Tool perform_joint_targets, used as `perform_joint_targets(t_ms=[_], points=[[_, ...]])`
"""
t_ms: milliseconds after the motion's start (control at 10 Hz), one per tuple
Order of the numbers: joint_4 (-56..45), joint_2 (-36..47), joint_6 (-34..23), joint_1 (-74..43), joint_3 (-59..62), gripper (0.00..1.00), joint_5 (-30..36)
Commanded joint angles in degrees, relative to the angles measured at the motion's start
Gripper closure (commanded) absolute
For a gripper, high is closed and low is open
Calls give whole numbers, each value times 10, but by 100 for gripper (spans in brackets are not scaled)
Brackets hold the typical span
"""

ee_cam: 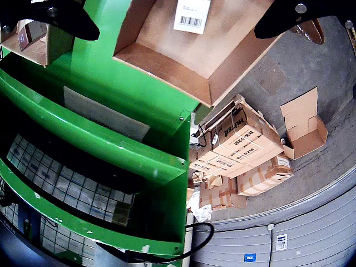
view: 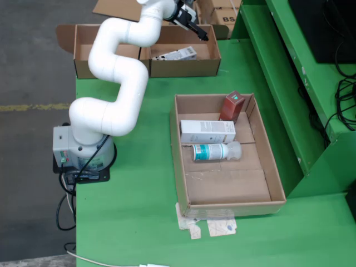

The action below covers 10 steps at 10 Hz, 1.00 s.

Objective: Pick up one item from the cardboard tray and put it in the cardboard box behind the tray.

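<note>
The cardboard tray [view: 275, 183] lies on the green table and holds a red box [view: 232, 105], a white carton [view: 207, 132] and a clear bottle with a teal label [view: 216, 151]. Behind it stands the cardboard box [view: 183, 68], with a white carton [view: 175, 54] lying in its right part. My gripper [view: 194, 26] hangs above that box's far right corner. In the wrist view my gripper [ee_cam: 177, 30] is open, its black fingers [ee_cam: 55, 16] spread wide with nothing between them, and the inside of the box with the barcoded white carton shows between them.
The white arm [view: 119, 67] rises from its base [view: 80, 150] at the table's left edge. A raised green shelf [view: 289, 83] borders the table on the right. Stacked cartons [ee_cam: 245, 150] sit on the floor beyond. Paper scraps [view: 214, 227] lie in front of the tray.
</note>
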Motion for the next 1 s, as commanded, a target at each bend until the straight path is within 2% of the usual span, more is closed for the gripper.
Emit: perform_joint_targets(t_ms=[0, 100, 200, 300, 400, 500, 600, 900], points=[[-122, 95, 284, -177, 15, 0, 290], [-273, 142, 350, -245, 15, 0, 515], [-387, 172, 334, -281, 15, 0, 585], [-486, 197, 302, -309, 15, 0, 603], [-666, 243, 249, -342, 15, 0, 613], [-666, 243, 249, -342, 15, 0, 613], [-772, 269, 211, -363, 15, 0, 613], [-992, 317, 140, -408, 15, 0, 609]])
